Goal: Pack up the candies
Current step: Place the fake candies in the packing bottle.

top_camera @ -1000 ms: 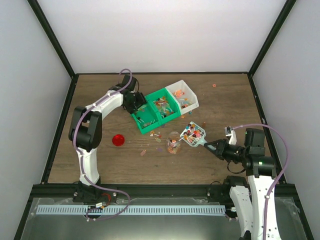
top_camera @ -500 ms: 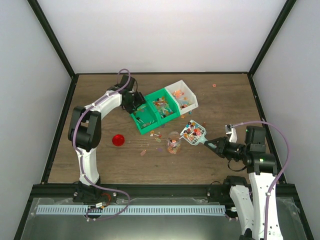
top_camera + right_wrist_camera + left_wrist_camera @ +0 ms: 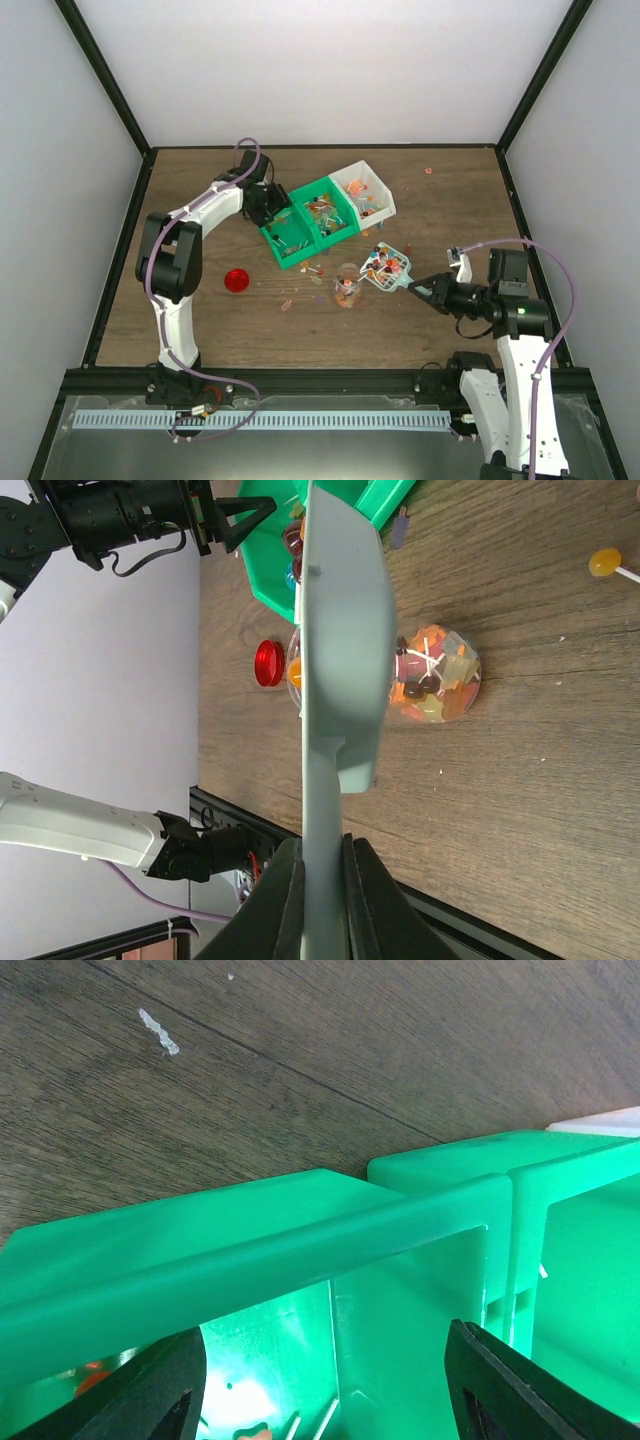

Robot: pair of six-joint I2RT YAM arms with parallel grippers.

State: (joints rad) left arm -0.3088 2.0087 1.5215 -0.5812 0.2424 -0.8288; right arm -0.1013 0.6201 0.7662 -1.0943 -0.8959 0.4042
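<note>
The right jaws pinch the handle of the pale scoop [image 3: 392, 270]; its head, heaped with candies [image 3: 378, 263], hangs just beside the clear jar [image 3: 347, 288], itself part filled; the left jaws stand spread over the inside of one of the green bins [image 3: 298, 238]; a white bin [image 3: 368, 186] touches them; loose sweets dot the surface [image 3: 200, 210]; a red lid [image 3: 236, 280] lies well left of the jar.

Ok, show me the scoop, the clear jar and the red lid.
scoop [image 3: 340, 630]: right wrist view, outer side of its head.
clear jar [image 3: 470, 685]: right wrist view, its side wall.
red lid [image 3: 236, 280]: top view, middle of the lid.
</note>
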